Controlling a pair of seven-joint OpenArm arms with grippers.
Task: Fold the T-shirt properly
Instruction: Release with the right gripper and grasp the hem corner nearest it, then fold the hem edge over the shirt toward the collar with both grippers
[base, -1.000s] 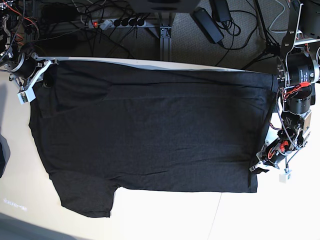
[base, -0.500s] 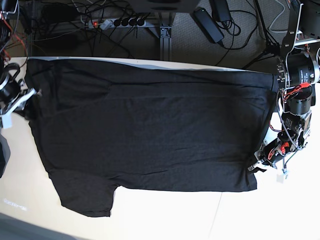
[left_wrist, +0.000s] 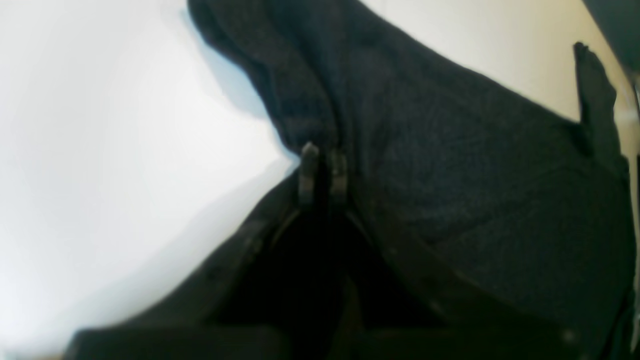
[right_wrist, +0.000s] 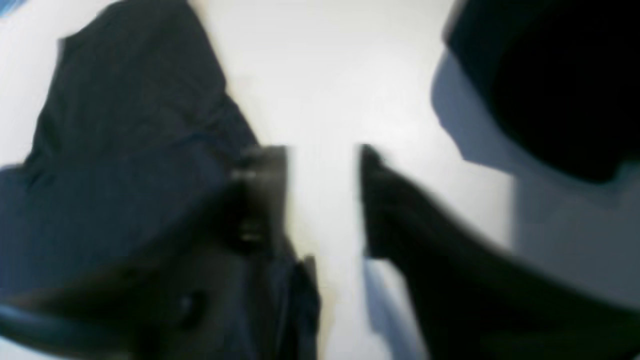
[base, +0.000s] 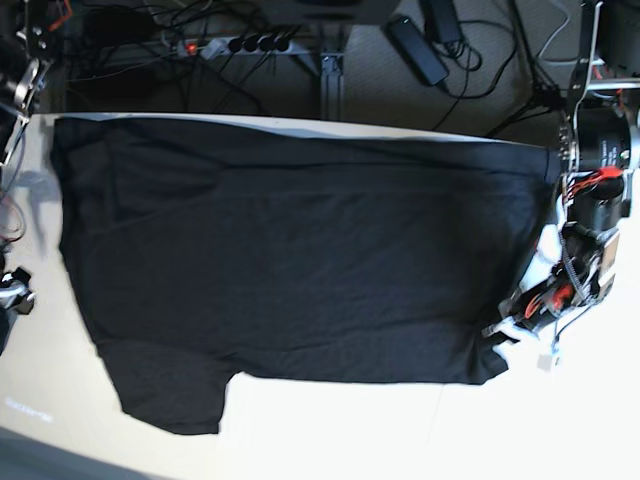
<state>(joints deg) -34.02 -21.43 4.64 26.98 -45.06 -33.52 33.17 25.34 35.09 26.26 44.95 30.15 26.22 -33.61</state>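
Left wrist: hand (left_wrist: 323, 172) seemingly pinching T-shirt (left_wrist: 450, 165)

One T-shirt (base: 300, 260), black, spread over one tabletop (base: 330, 430); one short sleeve (base: 170, 395) shows at its lower corner in the base view; two arms, one at each side of that view; two grippers, the left (left_wrist: 323, 172) and the right (right_wrist: 322, 200), one per wrist view; each has two jaws, so four in all; behind the tabletop one power strip (base: 235, 45), one black power brick (base: 418, 48), and a tangle of cables too many and too crossed to count.
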